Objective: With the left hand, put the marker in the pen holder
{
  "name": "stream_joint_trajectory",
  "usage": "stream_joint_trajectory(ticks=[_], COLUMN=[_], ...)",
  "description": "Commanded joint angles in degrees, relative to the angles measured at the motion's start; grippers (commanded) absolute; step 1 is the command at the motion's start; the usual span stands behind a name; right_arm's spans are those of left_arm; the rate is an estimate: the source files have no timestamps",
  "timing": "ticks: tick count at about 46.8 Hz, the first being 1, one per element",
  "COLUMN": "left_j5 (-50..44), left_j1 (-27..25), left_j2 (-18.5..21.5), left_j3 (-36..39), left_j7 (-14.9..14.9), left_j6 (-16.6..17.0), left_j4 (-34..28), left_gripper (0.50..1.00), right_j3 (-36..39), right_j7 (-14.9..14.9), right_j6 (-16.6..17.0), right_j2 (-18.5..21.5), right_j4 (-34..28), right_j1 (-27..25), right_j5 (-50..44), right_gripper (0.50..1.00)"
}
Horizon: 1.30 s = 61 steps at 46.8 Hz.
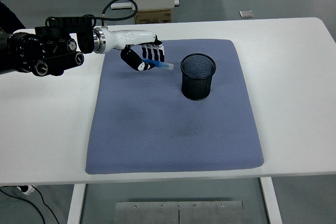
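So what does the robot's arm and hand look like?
Only one arm shows, the left arm. It is chunky and black, built from round joints with small screws. A silver ring joins it to a smooth white wrist. A black cable loops up over the wrist. The left hand is white on the back, and its fingers have black and white stripes.

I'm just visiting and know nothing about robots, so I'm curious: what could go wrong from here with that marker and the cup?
1. The left hand holds the marker nearly level, tip toward the holder. If it isn't tilted upright, it may hit the rim and bounce off.
2. The holder is light-looking mesh standing loose on the mat; a knock from the hand could tip it.
3. Only the marker's end sticks out, so it might slip.
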Motion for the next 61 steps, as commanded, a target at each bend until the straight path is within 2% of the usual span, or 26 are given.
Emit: stream_joint_trajectory(ticks=[1, 4, 9, 11, 14, 15, 27, 39, 45, 61], left_j5=[-1.33, -2.39, -5.64, -8.53, -9.16, -10.46, -15.13, -20.76, -26.10, -31.65], left_j1=[-0.39, -0.39, -0.39, -0.39, -0.39, -0.30, 0.67, 5.15, 6.82, 10.78], left_j2=[-0.82, -1.52, -3.11, -3.98, -4.16, -5.03, -7.15, -8.73, -8.91, -9.70], left_j3=[-1.23, -2.20, -4.84, -6.33, -6.60, -8.68, -11.95, -13.89, -14.07, -15.47], left_j7=[0.00, 0.00, 0.00, 0.00, 0.00, 0.00, -0.09, -0.26, -2.63, -2.90], left_j6=[-0.33, -0.41, -1.91, -3.75, -3.93, -4.28, -4.28, -4.28, -4.19, -4.19], left_j4=[0.00, 0.00, 0.00, 0.09, 0.18, 0.44, 2.29, 2.64, 2.90, 4.13], left_gripper=[0.500, 0.500, 0.500, 0.500, 0.500, 0.500, 0.500, 0.500, 0.500, 0.500], right_j3=[0.00, 0.00, 0.00, 0.00, 0.00, 0.00, 0.00, 0.00, 0.00, 0.00], right_j7=[-0.01, -0.01, -0.01, -0.01, -0.01, -0.01, -0.01, -0.01, -0.01, -0.01], right_j6=[0.00, 0.00, 0.00, 0.00, 0.00, 0.00, 0.00, 0.00, 0.00, 0.00], right_j2=[0.00, 0.00, 0.00, 0.00, 0.00, 0.00, 0.00, 0.00, 0.00, 0.00], right_j4=[0.00, 0.00, 0.00, 0.00, 0.00, 0.00, 0.00, 0.00, 0.00, 0.00], right_j1=[-0.01, -0.01, -0.01, -0.01, -0.01, -0.01, -0.01, -0.01, -0.01, -0.01], right_j5=[0.00, 0.00, 0.00, 0.00, 0.00, 0.00, 0.00, 0.00, 0.00, 0.00], right_gripper=[1.000, 1.000, 1.000, 1.000, 1.000, 1.000, 1.000, 1.000, 1.000, 1.000])
